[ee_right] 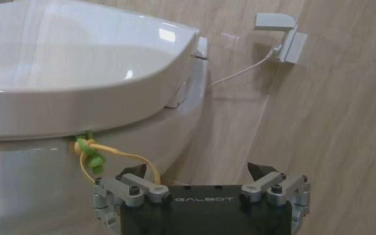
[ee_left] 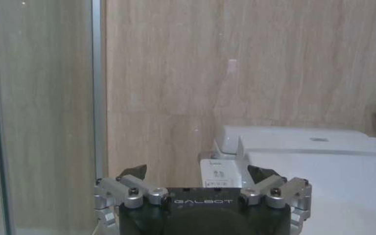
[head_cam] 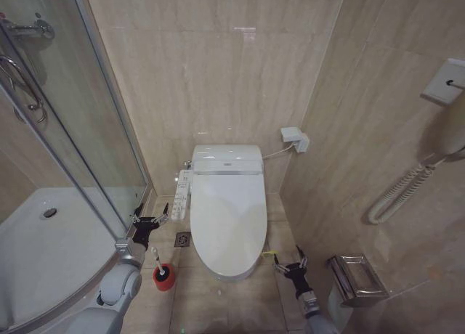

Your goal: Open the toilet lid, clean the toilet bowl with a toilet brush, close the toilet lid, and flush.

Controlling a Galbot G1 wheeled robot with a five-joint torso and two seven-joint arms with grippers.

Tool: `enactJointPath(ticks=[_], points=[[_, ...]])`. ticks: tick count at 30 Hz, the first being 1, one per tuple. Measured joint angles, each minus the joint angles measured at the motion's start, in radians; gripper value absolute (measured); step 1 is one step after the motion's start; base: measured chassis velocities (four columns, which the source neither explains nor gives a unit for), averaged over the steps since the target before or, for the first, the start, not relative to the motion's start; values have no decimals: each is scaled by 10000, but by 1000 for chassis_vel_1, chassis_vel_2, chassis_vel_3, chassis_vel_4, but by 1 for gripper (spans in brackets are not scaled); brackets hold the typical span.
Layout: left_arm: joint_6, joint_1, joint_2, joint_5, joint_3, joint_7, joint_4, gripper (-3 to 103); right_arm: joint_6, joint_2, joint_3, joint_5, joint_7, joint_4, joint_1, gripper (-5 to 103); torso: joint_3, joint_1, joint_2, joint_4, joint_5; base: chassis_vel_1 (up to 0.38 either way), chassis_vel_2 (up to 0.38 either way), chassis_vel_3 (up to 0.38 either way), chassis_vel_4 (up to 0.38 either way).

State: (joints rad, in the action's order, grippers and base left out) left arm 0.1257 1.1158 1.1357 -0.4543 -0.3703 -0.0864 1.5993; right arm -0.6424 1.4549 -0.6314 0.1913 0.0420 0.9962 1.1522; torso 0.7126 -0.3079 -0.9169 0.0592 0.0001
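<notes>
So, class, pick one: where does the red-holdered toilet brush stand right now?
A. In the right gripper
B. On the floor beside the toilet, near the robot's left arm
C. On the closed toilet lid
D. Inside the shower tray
B: the toilet brush stands on the floor tiles beside the toilet, just below the open left gripper.

The word "GALBOT" stands in pale raised letters on the black body of the left gripper in the left wrist view. The same "GALBOT" lettering stands on the black body of the right gripper in the right wrist view. The small print on the white label of the long white button panel cannot be read.
</notes>
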Motion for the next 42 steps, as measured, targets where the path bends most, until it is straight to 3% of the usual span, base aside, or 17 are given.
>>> enactJointPath(ticks=[24, 25, 32, 33, 38, 39, 42], points=[[0, 0, 0, 0, 0, 0, 0, 100, -46, 36, 20, -382, 56, 353, 448, 100, 0, 0, 0, 0, -1, 0, 0, 0, 0], [0, 0, 0, 0, 0, 0, 0, 100, -60, 35, 24, -393, 60, 346, 448, 94, 0, 0, 0, 0, -1, 0, 0, 0, 0], [0, 0, 0, 0, 0, 0, 0, 100, -138, 41, 35, -421, 101, 341, 481, 94, 0, 0, -1, 0, -1, 0, 0, 0, 0], [0, 0, 0, 0, 0, 0, 0, 100, -139, 57, 36, -421, 105, 352, 496, 67, 0, 0, 0, 0, 0, 0, 0, 0, 0], [0, 0, 0, 0, 0, 0, 0, 100, -225, 66, 76, -343, 128, 370, 580, 67, 0, 0, 0, -1, -1, 0, 0, 0, 0], [0, 0, 0, 0, 0, 0, 0, 100, -240, 81, 93, -319, 128, 390, 618, 40, 0, 0, 0, 0, -1, 0, 0, 0, 0], [0, 0, 0, 0, 0, 0, 0, 100, -290, 164, 94, -287, 142, 398, 660, 40, 1, 0, 0, 0, 0, 0, 0, 0, 0]])
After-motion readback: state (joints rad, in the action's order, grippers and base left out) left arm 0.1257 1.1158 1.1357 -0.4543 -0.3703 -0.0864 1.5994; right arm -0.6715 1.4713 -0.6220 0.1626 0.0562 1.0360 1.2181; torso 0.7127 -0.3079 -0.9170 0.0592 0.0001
